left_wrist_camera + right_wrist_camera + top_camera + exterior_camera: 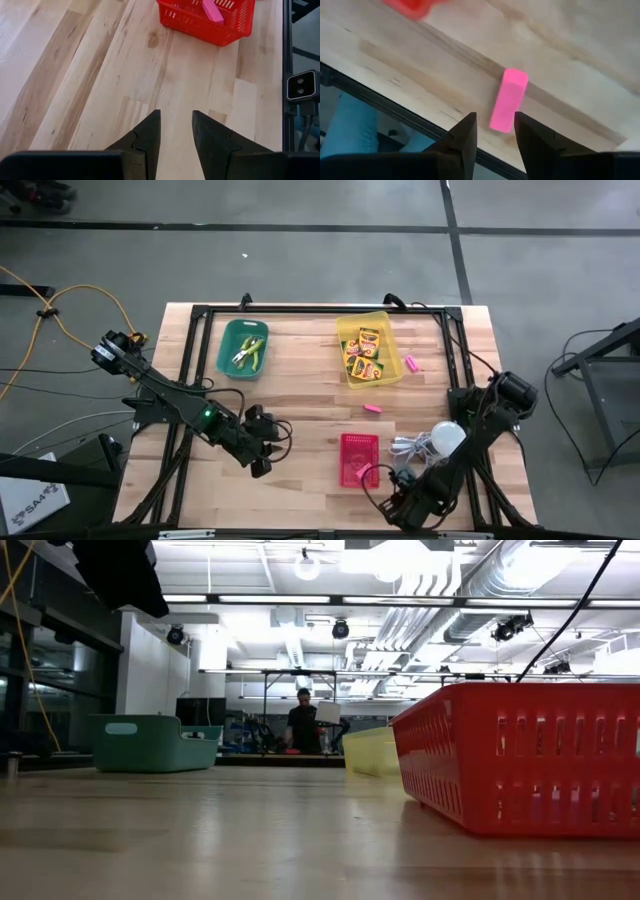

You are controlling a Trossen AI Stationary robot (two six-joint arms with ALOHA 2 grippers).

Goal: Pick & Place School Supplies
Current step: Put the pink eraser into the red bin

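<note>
A pink eraser [507, 100] lies flat on the wood close to the table's near edge. My right gripper [493, 117] hangs over it, open and pointing steeply down. The eraser's nearer end shows in the gap between the fingertips, close to the right one. Another eraser [212, 10] lies in the red basket [358, 458]. Two more erasers [410, 363] [372, 408] rest on the table. Crayon boxes [364, 352] lie in the yellow bin [385, 320]. My left gripper [262, 468] waits open over bare wood, left of the basket.
A green bin [243, 348] with small yellow-green items stands at the far left. A white bulb [447, 437] and its coiled cord [410, 445] lie right of the red basket, beside my right arm. A person's blue trouser leg [355, 125] shows past the near edge.
</note>
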